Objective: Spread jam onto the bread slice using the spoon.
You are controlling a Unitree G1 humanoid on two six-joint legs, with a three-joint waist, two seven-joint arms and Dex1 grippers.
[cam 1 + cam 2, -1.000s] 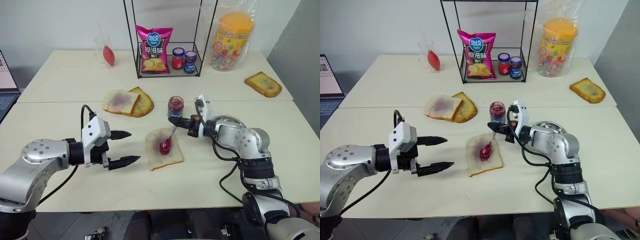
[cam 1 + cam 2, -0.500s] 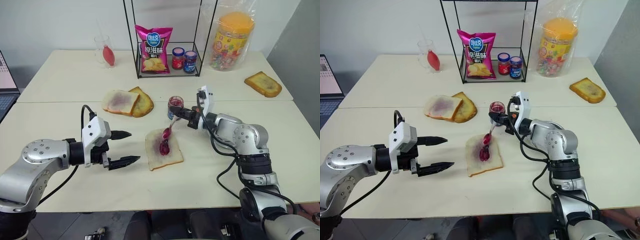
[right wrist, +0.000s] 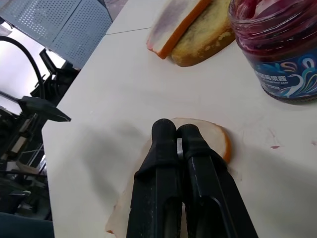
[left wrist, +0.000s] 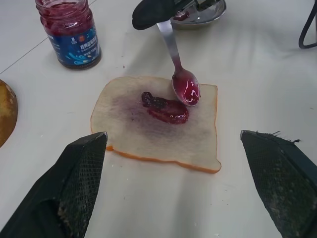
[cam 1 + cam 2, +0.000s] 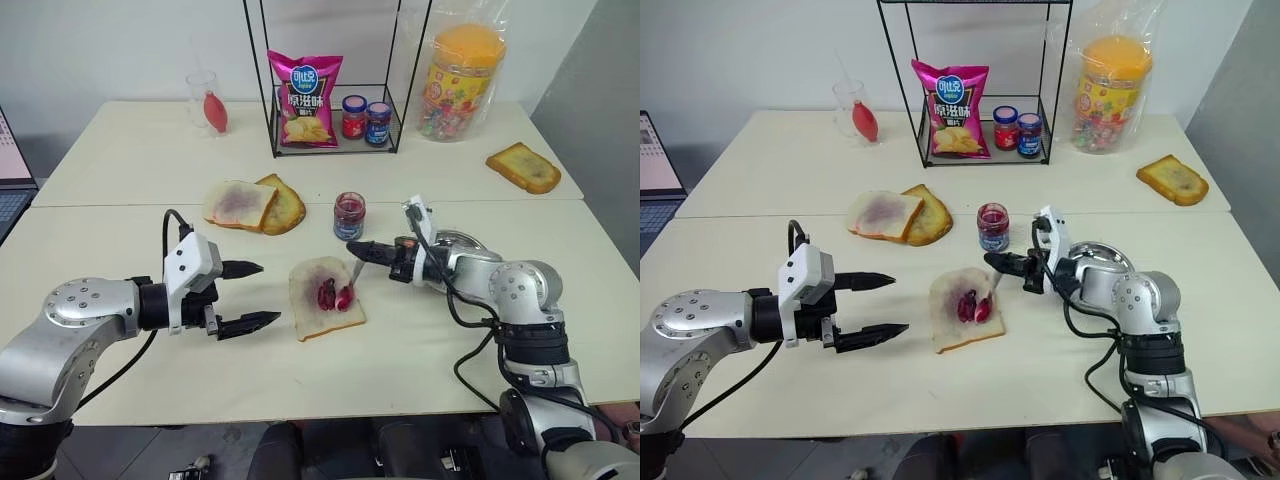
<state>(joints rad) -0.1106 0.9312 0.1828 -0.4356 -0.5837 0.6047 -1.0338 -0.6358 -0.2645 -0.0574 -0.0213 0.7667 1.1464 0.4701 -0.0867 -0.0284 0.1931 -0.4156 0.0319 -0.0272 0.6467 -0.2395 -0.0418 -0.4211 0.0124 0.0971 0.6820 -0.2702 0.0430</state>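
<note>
- Right now I see my right claw (image 5: 352, 248) clamped on the spoon (image 4: 179, 64) handle, its smeared bowl resting on the bread slice (image 4: 158, 121).
- Beside that bowl, a dark red blob sits at the slice's centre.
- My left claw (image 5: 255, 295) hangs with fingers wide apart, just beside the slice, touching nothing.
- Beyond the slice, the jam (image 5: 349, 215) jar stands open on the counter (image 5: 120, 160).
- Farther back I see two overlapping slices (image 5: 255, 204).
</note>
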